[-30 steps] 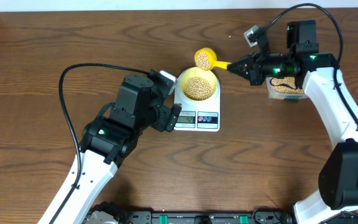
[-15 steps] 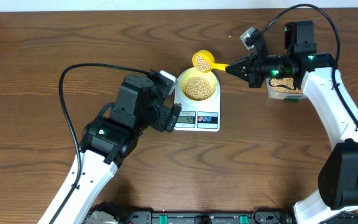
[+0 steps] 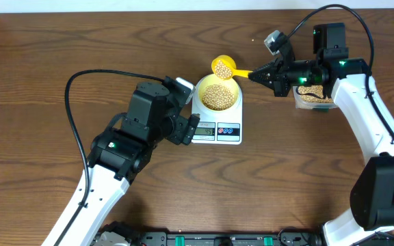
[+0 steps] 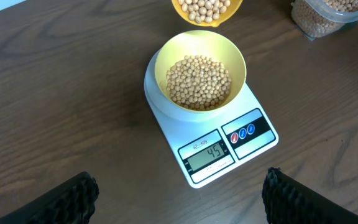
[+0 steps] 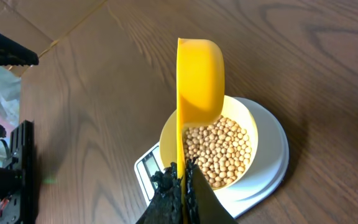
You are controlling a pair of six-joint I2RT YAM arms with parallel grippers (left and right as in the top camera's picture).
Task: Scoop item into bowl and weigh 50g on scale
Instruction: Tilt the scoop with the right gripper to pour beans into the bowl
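- Holding the yellow scoop (image 3: pixel 223 66) by its handle, the right tool (image 3: pixel 255 74) is pinched shut; the scoop, part full of beans (image 4: pixel 199 81), hangs over the bowl (image 4: pixel 166 56) at its 12 o'clock rim.
- We see the bowl centred on the scale (image 4: pixel 174 130), its beans lying below the rim.
- The left tool (image 3: pixel 189 128) gapes wide and empty beside the scale's 8 o'clock edge.
- The tub (image 3: pixel 313 98) sits at the scale's 3 o'clock, well apart; we find bare table (image 3: pixel 46 41) open at 6 and 9 o'clock.
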